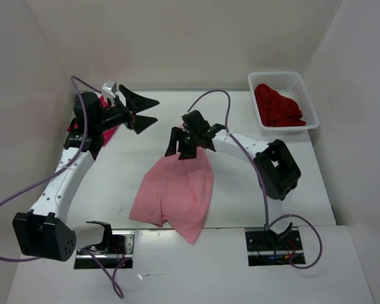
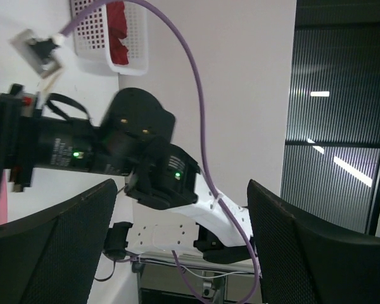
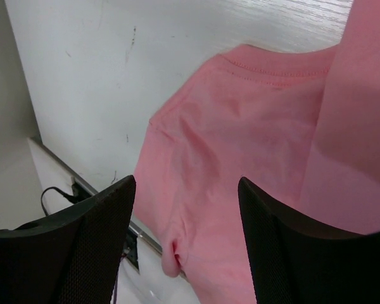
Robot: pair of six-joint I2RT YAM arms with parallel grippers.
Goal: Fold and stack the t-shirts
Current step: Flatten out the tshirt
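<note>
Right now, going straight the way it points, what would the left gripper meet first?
Probably the right arm's black wrist joint, dead ahead between the open fingers of the left gripper in the left wrist view; the white plastic mesh basket lies off-line. Heights are unclear, so it might miss.

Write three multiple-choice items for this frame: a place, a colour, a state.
1. Where is the dark red t-shirt? A) in the white mesh basket B) draped over the right arm C) at the table's near edge
2. What colour is the centre t-shirt, below the right end effector? A) white B) light pink C) blue
3. How is the left end effector? A) shut on cloth B) open and empty C) out of view
Key: 1 A, the top view shows it inside the basket walls; 2 B, it reads light pink in the top and right wrist views; 3 B, its fingers stand apart with nothing between in the left wrist view.
</note>
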